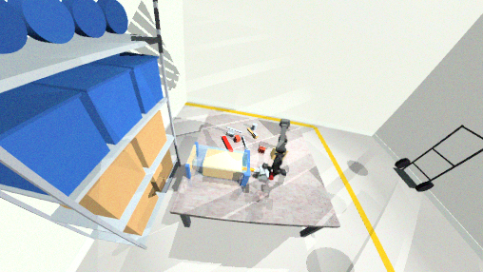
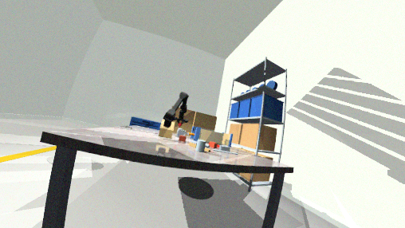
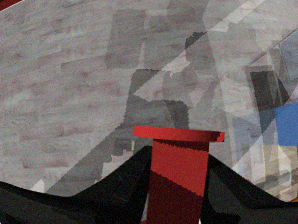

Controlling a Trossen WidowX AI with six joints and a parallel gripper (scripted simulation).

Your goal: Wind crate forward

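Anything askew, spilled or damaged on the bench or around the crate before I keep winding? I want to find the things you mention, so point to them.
Nothing stands out: the pale tan box-shaped crate (image 1: 222, 164) looks level between blue end frames, and the fingers grip the red winch handle (image 3: 179, 172) squarely. Small damage wouldn't show.

Top view, left: shelf unit (image 1: 171, 124) (image 2: 261, 135); on it, drums (image 1: 49, 19) (image 2: 272, 84) above bins (image 1: 52, 133) (image 2: 257, 107), cartons (image 1: 111, 183) (image 2: 259, 135) below the bins. Centre: bench (image 1: 304, 204) (image 2: 167, 160) (image 3: 50, 100). On bench: guard cubby (image 1: 246, 177) (image 2: 198, 134) (image 3: 287, 125), crate (image 1: 223, 164) inside; winch (image 1: 260, 173) (image 2: 182, 131), just right of cubby; arm (image 1: 283, 135) (image 2: 175, 109), right; long bar (image 1: 227, 144), behind cubby; cylinder (image 1: 254, 126) (image 2: 201, 146), farther behind. Far right, apart from bench: hand truck (image 1: 442, 141), near wall (image 1: 428, 95).
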